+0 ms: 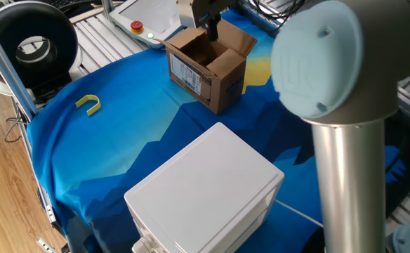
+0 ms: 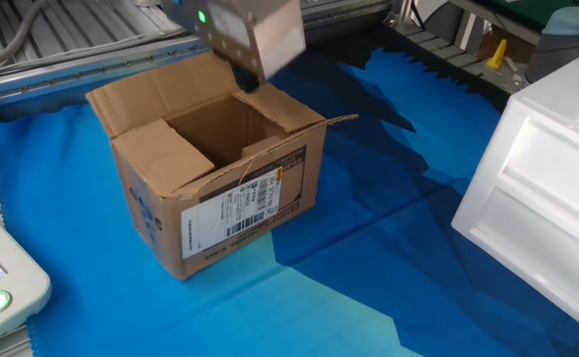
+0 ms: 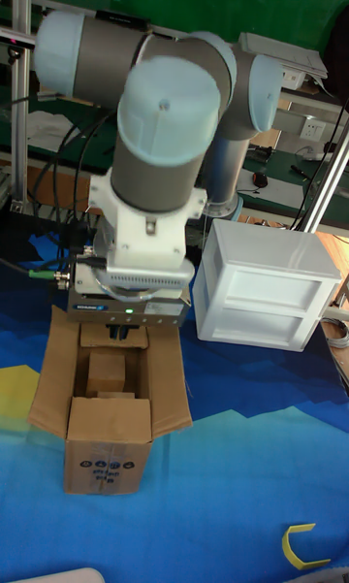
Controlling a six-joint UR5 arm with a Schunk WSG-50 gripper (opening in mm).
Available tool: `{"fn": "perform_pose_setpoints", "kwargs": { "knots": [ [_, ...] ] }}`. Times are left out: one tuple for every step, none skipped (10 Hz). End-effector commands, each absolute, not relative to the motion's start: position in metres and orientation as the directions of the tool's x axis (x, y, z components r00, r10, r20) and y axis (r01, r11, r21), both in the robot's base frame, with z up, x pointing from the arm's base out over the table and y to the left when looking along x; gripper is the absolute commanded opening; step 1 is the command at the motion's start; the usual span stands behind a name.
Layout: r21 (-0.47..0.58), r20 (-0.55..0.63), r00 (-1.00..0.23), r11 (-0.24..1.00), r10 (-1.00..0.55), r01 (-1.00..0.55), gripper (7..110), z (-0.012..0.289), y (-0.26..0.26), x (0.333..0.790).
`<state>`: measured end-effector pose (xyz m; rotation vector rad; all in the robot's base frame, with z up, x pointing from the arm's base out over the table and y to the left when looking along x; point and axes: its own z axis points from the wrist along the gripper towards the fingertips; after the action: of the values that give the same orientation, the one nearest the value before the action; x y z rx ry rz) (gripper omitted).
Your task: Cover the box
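Observation:
The box (image 1: 208,70) is a small brown carton with a white barcode label, standing on the blue cloth at the far side of the table. Its top is open: in the other fixed view two opposite flaps slope inward, while the others stand up or splay out. My gripper (image 1: 210,29) hangs just above the open top, near the far rim, its dark fingers (image 2: 245,81) close together and holding nothing. From the tall fixed view the gripper (image 3: 121,335) sits over the rear of the box (image 3: 107,418).
A large white plastic box (image 1: 205,190) stands on the cloth in front of the carton. A yellow U-shaped piece (image 1: 88,104) lies to the left. A white panel with a red button (image 1: 136,27) sits behind the carton, beside a black round device (image 1: 29,42).

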<state>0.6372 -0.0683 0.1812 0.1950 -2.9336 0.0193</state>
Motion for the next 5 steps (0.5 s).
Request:
{"fn": "perform_pose_setpoints", "kwargs": {
  "knots": [
    [0.002,0.010,-0.992,0.992,-0.128,-0.128,7,0.197,-0.079,0.673],
    [-0.058,-0.048,-0.989,0.989,-0.138,-0.136,7,0.198,-0.098,0.687],
    [-0.111,-0.078,-0.984,0.982,-0.163,-0.154,7,0.200,-0.117,0.694],
    [-0.121,-0.098,-0.979,0.978,-0.179,-0.167,7,0.196,-0.129,0.696],
    [-0.130,-0.120,-0.971,0.973,-0.205,-0.189,7,0.188,-0.142,0.698]
  ]
}}
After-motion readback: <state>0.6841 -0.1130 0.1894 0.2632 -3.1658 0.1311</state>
